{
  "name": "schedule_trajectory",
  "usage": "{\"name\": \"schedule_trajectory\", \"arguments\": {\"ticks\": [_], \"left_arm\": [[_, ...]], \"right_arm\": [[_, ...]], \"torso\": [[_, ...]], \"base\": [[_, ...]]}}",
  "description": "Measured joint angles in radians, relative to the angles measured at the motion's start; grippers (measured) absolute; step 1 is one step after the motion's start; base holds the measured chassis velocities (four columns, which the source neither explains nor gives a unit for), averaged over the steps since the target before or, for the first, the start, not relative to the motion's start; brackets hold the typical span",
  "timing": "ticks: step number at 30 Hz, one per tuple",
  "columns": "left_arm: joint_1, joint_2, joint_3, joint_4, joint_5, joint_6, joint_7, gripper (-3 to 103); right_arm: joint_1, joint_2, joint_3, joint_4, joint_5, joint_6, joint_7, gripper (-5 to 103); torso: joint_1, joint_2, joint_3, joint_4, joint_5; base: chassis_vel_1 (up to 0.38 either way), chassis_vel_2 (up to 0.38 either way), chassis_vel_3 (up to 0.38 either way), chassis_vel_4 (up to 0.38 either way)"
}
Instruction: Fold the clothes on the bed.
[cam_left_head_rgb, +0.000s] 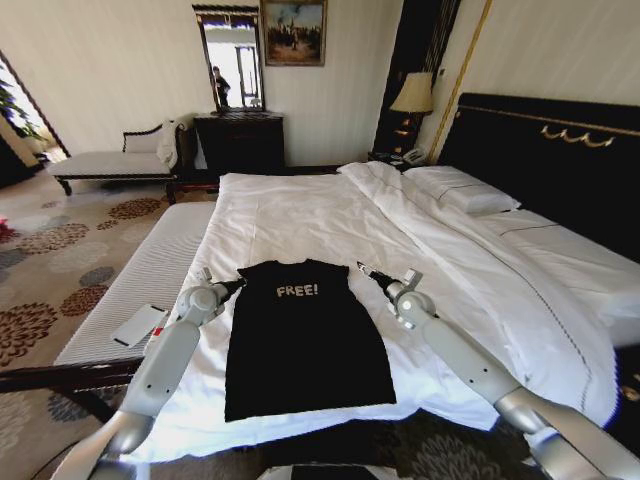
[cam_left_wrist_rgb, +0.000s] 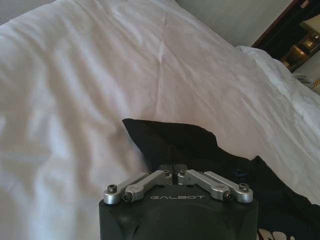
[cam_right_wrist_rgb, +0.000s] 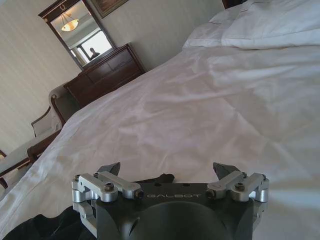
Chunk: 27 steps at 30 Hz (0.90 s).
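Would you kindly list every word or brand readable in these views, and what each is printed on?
"FREE!" in pale letters on the chest of the black T-shirt.
"GALBOT" on the body of the left pincer.
"GALBOT" on the body of the right pincer.
White lettering at the left wrist view's corner is cut off and unreadable.

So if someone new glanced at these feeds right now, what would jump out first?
The black T-shirt with white "FREE!" lettering, lying flat on the near edge of the white bed. Next, the two arms flanking its shoulders: the left tool shut on the T-shirt's sleeve, the right tool open beside the other shoulder.
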Motion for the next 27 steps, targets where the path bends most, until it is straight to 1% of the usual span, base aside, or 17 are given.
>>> {"name": "schedule_trajectory", "arguments": {"ticks": [4,5,6,7,8,10,12,26,27], "left_arm": [[0.000,0.002,-0.006,0.000,-0.003,0.000,-0.003,0],[0.000,0.002,-0.006,-0.001,-0.004,0.000,-0.004,-3],[0.000,0.002,-0.006,-0.001,-0.004,0.000,-0.004,-3],[0.000,0.002,-0.006,-0.003,-0.006,0.000,-0.004,1],[0.001,0.002,-0.006,-0.004,-0.008,0.000,-0.004,9],[0.003,-0.001,-0.006,-0.007,-0.009,0.000,-0.004,3],[0.003,-0.002,-0.007,-0.008,-0.010,0.000,-0.004,1],[0.003,-0.002,-0.010,-0.016,-0.017,0.001,-0.007,0],[0.002,-0.002,-0.010,-0.016,-0.017,0.001,-0.009,-3]], "right_arm": [[-0.001,-0.001,0.000,0.002,-0.001,0.000,0.000,100],[-0.001,-0.002,0.000,0.003,-0.001,0.000,0.000,100],[-0.001,-0.002,0.000,0.003,-0.001,0.000,0.000,100],[-0.001,-0.002,0.000,0.004,-0.001,0.000,0.000,100],[0.000,-0.002,0.000,0.005,-0.001,0.000,0.000,100],[0.000,-0.002,0.000,0.007,-0.001,0.000,0.000,100],[-0.001,-0.002,0.000,0.008,-0.001,0.000,0.000,100],[-0.013,-0.007,0.011,0.014,-0.003,0.001,0.000,100],[-0.013,-0.007,0.011,0.014,-0.003,0.001,0.001,100]], "torso": [[0.000,0.000,0.000,0.0000,0.0000],[0.000,0.000,0.000,0.0000,0.0000],[0.000,0.000,0.000,0.0000,0.0000],[0.000,0.000,0.000,0.0000,0.0000],[0.000,0.000,0.000,0.0000,0.0000],[0.000,0.000,0.000,0.0001,0.0000],[0.000,0.000,0.000,0.0001,0.0000],[0.000,0.000,0.000,0.0000,0.0000],[0.000,0.000,0.000,0.0000,0.0000]], "base": [[0.000,0.000,0.000,0.000],[0.000,0.000,0.000,0.000],[0.000,0.000,0.000,0.000],[0.000,0.000,0.000,0.000],[0.000,0.000,0.000,0.000],[0.000,0.000,0.000,0.000],[0.000,0.000,0.000,0.000],[0.000,0.000,0.000,0.000],[0.000,0.000,0.000,0.000]]}}
